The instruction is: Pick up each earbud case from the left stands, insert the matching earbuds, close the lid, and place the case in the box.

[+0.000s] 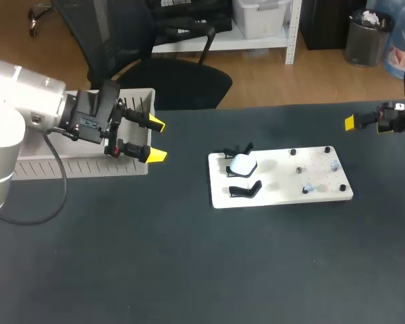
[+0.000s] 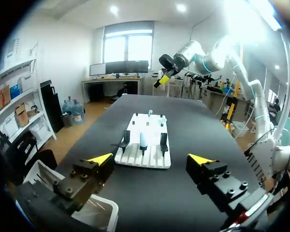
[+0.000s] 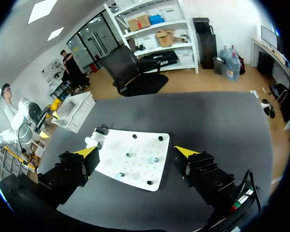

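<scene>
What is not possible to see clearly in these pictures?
Case: head view, too small to tell whether its lid is open.
Earbuds: too small in all views; which one matches cannot be told.
Box: head view, mostly hidden by the left arm.
Right arm: head view, cut off by the edge.

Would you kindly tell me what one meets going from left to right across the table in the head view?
left gripper → white earbud case → loose earbuds → right gripper
</scene>
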Action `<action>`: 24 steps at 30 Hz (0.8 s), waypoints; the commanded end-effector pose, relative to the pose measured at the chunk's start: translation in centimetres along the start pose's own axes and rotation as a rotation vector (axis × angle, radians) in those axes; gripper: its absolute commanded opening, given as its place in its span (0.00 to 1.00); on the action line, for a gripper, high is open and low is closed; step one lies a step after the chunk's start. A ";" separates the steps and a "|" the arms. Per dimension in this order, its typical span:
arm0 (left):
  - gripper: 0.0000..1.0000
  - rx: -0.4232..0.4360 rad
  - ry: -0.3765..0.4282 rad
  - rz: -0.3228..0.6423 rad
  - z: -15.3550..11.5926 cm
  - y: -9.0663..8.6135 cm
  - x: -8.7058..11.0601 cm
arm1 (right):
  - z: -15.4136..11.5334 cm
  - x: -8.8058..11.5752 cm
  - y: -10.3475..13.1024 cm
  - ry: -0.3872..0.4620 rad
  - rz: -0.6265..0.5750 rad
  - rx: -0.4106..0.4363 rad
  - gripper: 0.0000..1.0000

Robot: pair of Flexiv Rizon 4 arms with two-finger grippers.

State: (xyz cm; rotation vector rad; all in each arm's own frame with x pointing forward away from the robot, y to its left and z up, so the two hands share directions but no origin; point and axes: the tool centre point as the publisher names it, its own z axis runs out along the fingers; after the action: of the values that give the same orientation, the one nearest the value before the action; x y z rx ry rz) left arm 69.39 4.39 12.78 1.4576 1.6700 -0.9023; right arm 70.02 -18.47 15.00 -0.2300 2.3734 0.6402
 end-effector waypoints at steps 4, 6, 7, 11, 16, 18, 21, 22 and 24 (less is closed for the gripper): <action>1.00 0.002 -0.001 0.001 0.1 0.1 0.0 | 0.0 0.0 0.0 0.000 -0.001 0.000 1.00; 1.00 0.002 -0.001 0.001 0.1 0.1 0.0 | 0.0 0.0 0.0 0.000 -0.001 0.000 1.00; 1.00 0.002 -0.001 0.001 0.1 0.1 0.0 | 0.0 0.0 0.0 0.000 -0.001 0.000 1.00; 1.00 0.032 0.002 0.032 0.9 -0.3 0.4 | 0.0 0.0 0.0 0.000 -0.001 0.000 1.00; 1.00 0.060 0.036 0.077 3.1 -0.1 0.6 | 0.0 0.0 0.0 0.000 -0.001 0.000 1.00; 1.00 0.076 0.049 0.097 4.0 -0.1 0.5 | 0.0 0.0 0.0 0.000 -0.001 0.000 1.00; 1.00 0.098 0.057 0.107 5.1 0.2 0.5 | 0.0 0.0 0.0 0.000 -0.001 0.000 1.00; 1.00 0.108 0.061 0.111 5.5 0.3 0.5 | 0.0 0.0 0.0 0.000 -0.001 0.000 1.00; 1.00 0.119 0.064 0.113 6.1 0.5 0.6 | 0.0 0.0 0.0 0.000 -0.001 0.000 1.00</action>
State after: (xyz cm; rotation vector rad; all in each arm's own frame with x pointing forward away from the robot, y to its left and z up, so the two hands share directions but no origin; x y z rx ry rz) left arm 68.75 0.44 9.96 1.6257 1.5880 -0.8804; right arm 70.02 -18.47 15.00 -0.2300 2.3734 0.6402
